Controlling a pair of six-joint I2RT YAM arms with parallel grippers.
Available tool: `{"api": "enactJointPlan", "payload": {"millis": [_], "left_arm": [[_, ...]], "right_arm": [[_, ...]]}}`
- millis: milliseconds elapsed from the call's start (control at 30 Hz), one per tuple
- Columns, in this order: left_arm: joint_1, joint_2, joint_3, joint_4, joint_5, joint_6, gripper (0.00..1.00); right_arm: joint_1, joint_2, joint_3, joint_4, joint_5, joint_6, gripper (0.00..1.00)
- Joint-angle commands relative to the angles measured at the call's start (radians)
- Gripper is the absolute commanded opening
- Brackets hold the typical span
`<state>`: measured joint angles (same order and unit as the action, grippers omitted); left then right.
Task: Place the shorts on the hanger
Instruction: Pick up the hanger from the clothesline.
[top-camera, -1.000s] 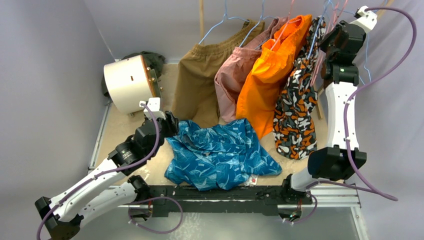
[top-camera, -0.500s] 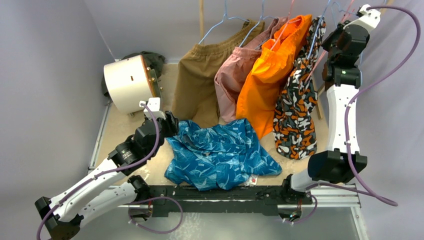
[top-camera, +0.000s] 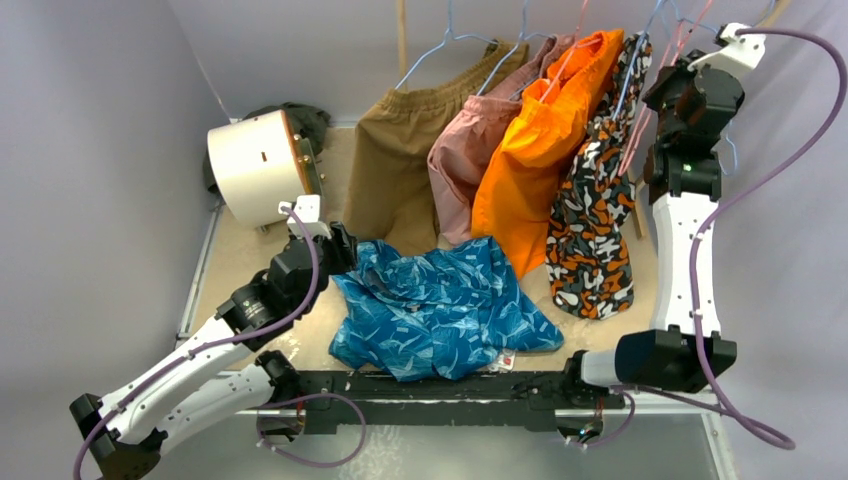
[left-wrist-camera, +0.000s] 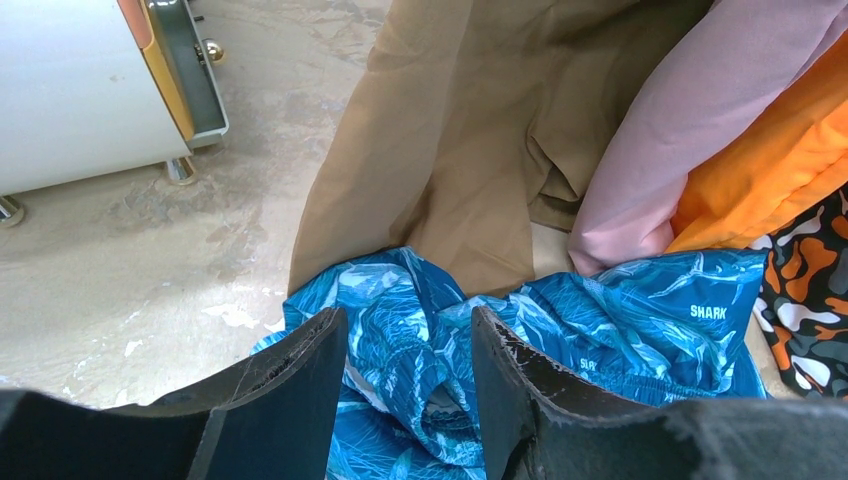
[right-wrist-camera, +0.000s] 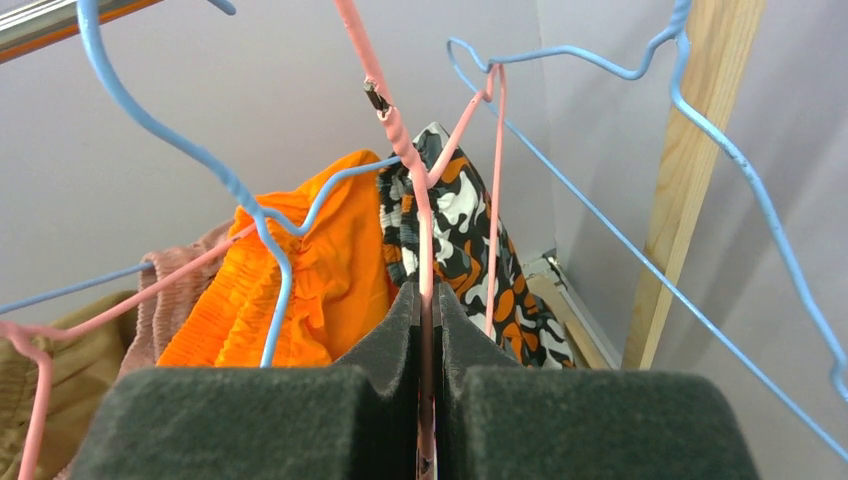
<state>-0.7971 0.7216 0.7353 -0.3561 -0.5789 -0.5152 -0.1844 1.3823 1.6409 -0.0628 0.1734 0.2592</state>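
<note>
The shorts (top-camera: 440, 305), shiny blue with a wavy pattern, lie crumpled on the table near the front edge. My left gripper (top-camera: 340, 248) hovers at their left end. In the left wrist view it (left-wrist-camera: 405, 315) stands open and empty above the shorts (left-wrist-camera: 620, 320). My right gripper (top-camera: 668, 78) is raised to the rail at the back right. In the right wrist view it (right-wrist-camera: 427, 285) is shut on the thin pink wire of the hanger (right-wrist-camera: 405, 150), which still hangs among the other hangers.
Brown shorts (top-camera: 395, 165), pink shorts (top-camera: 465, 165), orange shorts (top-camera: 540, 160) and patterned black-orange shorts (top-camera: 590, 220) hang in a row at the back. Light blue hangers (right-wrist-camera: 250, 200) crowd the pink one. A wooden post (right-wrist-camera: 690, 170) stands right. A white drum-shaped appliance (top-camera: 255, 165) sits back left.
The right gripper has closed on the pink hanger wire and its arm has shifted slightly up and to the right. The left arm and the shorts have not moved.
</note>
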Motion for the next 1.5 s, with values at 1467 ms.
{"api": "enactJointPlan", "payload": {"millis": [1467], "left_arm": [[0.010, 0.015, 0.037, 0.034, 0.002, -0.016, 0.48]], "right_arm": [[-0.006, -0.282, -0.386, 0.510, -0.111, -0.036, 0.00]]}}
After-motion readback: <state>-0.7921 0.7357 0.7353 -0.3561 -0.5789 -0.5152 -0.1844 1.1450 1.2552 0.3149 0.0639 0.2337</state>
